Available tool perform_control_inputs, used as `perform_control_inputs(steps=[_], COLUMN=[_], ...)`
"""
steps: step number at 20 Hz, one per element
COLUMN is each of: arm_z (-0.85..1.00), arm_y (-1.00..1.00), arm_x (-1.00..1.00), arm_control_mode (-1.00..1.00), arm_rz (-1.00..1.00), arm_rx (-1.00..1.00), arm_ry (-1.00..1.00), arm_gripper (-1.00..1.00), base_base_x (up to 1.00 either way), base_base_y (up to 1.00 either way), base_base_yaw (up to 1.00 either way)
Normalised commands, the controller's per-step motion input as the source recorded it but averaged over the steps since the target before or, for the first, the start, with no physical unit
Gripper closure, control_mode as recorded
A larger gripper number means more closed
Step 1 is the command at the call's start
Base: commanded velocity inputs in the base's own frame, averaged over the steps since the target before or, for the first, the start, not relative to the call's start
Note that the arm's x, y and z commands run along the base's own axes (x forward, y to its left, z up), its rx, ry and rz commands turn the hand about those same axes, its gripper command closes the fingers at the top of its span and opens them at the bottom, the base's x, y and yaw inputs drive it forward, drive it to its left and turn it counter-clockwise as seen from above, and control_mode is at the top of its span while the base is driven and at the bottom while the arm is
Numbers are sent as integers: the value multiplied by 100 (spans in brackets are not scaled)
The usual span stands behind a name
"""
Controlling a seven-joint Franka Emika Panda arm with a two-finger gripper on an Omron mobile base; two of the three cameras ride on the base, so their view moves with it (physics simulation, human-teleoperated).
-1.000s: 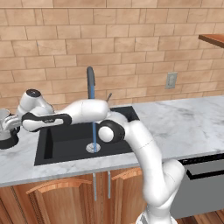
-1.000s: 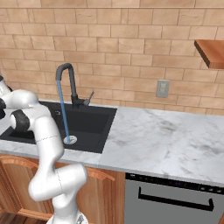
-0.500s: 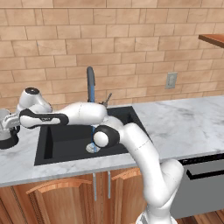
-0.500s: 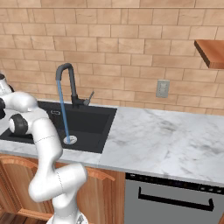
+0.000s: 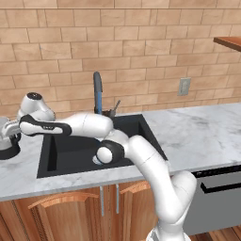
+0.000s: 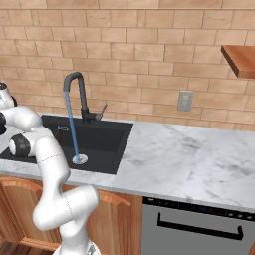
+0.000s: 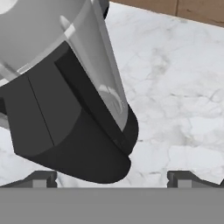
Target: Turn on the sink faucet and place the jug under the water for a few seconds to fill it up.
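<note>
The jug, clear glass with a black base and black side handle, stands on the marble counter left of the sink. In the hand view it looms close, its handle toward me. My gripper is open, one fingertip on each side and just short of the handle. In the left base view the gripper sits against the jug at the far left. The sink faucet is running: a thin blue stream of water falls to the silver drain.
My arm stretches across the front of the sink basin from the right. The faucet's small side lever is tilted up. A brick wall backs the counter. A wall outlet and a wooden shelf are to the right.
My arm has reached slightly further left toward the jug, and its elbow has sunk a little over the basin. The water keeps running and the gripper stays open.
</note>
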Motion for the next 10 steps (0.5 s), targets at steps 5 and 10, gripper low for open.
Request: perform_control_inputs(steps=[5, 10], arm_z=[-11, -21], arm_y=[19, 9], arm_x=[1, 0], arm_control_mode=[-100, -100], arm_rz=[0, 0], arm_rx=[0, 0], arm_ry=[0, 0], arm_gripper=[-100, -100], base_base_x=[0, 0], base_base_y=[0, 0], base_base_yaw=[0, 0])
